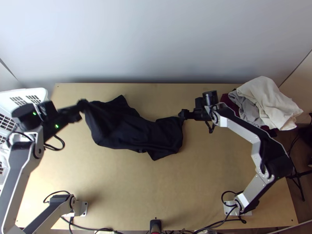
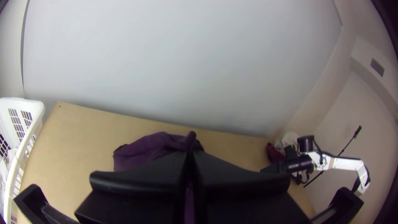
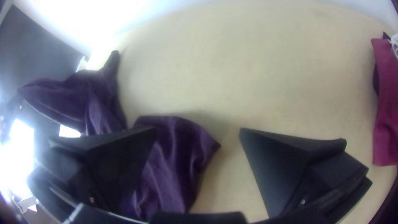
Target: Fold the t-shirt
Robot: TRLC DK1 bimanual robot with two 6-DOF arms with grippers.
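Standing at the table's left side is a big white basket point(image 1: 42, 91) with holes in its walls. The left wrist view shows some pale cloth point(image 2: 11, 155) inside it. The left arm point(image 1: 24, 160) reaches up past the basket, over part of it in the top view.

The t-shirt point(image 1: 128, 130) is dark and bunched up in the far half of the table, with lots of wrinkles. The left gripper point(image 1: 82, 104) has its fingers pinched together on the shirt's left end and holds it up. The rest goes across toward the right gripper point(image 1: 181, 114). That one is wide apart, right by the shirt's other end. In the right wrist view, one finger is over the cloth and the other is over bare wood. I can't tell if they touch it.

At the far right corner is a messy pile: cream cloth point(image 1: 269, 101), grey cloth point(image 1: 247, 110) and dark red cloth point(image 1: 225, 99). The right arm point(image 1: 241, 132) passes close to it.
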